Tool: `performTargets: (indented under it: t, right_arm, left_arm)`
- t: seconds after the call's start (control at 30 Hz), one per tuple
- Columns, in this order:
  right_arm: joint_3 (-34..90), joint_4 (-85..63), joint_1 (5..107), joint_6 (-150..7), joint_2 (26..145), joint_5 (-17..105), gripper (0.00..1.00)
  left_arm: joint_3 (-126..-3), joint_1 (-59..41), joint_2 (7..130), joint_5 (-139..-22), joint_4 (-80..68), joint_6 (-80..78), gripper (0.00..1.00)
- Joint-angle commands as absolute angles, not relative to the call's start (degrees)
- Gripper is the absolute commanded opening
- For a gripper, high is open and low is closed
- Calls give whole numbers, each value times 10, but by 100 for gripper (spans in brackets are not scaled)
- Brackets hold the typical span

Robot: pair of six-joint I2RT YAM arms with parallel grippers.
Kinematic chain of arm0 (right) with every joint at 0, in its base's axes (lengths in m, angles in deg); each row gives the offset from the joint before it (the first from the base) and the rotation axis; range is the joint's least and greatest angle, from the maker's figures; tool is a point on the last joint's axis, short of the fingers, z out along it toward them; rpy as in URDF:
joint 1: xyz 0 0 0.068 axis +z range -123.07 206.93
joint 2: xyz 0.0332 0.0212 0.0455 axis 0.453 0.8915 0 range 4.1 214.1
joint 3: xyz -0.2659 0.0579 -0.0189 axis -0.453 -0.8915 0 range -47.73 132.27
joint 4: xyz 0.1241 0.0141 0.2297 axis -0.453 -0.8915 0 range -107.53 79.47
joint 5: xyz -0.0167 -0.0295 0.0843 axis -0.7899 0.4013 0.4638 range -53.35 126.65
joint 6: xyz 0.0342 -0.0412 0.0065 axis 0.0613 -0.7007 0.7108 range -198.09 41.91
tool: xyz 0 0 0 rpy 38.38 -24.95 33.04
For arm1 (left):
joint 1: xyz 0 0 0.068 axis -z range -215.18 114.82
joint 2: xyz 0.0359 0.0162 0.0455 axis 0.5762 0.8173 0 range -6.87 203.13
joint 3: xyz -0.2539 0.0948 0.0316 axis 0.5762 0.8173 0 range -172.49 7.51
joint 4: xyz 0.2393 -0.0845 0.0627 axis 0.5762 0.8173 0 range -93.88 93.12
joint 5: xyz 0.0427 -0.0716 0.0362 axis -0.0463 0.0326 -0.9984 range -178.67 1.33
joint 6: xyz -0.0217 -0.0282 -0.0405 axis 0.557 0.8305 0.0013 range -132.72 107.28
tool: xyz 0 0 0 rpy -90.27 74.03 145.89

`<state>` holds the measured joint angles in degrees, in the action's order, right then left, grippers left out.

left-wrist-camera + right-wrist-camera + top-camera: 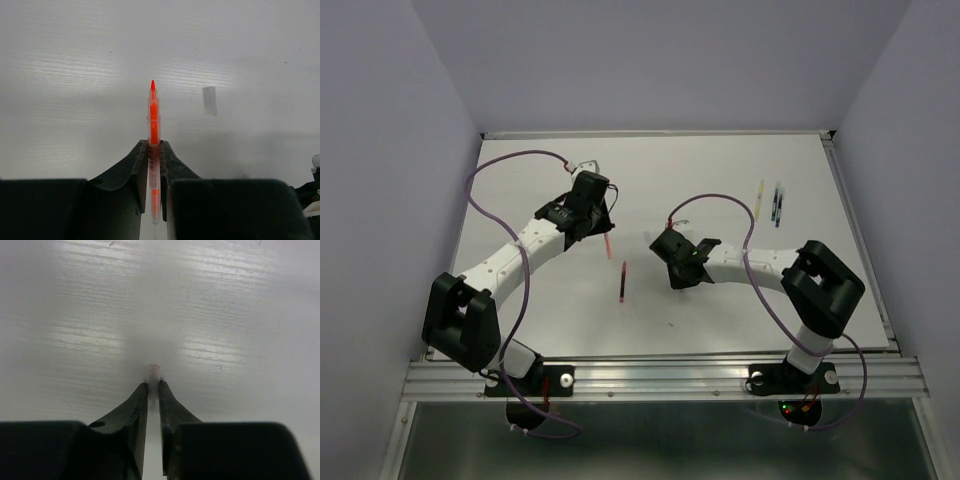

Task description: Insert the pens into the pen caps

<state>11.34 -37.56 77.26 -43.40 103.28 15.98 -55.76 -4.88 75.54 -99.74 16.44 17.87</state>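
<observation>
My left gripper (602, 222) is shut on the orange-red pen (154, 114); its tip points forward, away from the jaws (154, 145). A pale pen cap (209, 100) lies on the table to the right of the pen tip. My right gripper (672, 262) is shut on another pale pen cap (153, 371), whose open end sticks out past the fingertips (153, 386). A maroon pen (622, 281) lies on the table between the two grippers. A yellow pen (760, 193) and a dark blue pen (777, 203) lie at the back right.
The white table (520, 180) is boxed in by pale walls at the left, right and back. A metal rail (660, 378) runs along its near edge. Purple cables loop over both arms.
</observation>
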Motion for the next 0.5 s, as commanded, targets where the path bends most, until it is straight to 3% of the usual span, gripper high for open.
performTargets:
  t: [0.0, 0.2, 0.37, 0.47]
  right_arm:
    - [120, -393, 773, -438, 1063, 123, 13]
    - [96, -327, 773, -532, 1041, 160, 1]
    - [40, -181, 755, -766, 965, 164, 1]
    - [-22, -37, 724, -928, 889, 247, 1]
  left_arm:
    - [-545, -50, 752, -993, 149, 169, 0]
    - [-540, -50, 752, -983, 149, 165, 0]
    - [-543, -49, 744, -925, 144, 145, 0]
    - [-533, -49, 727, -804, 129, 123, 0]
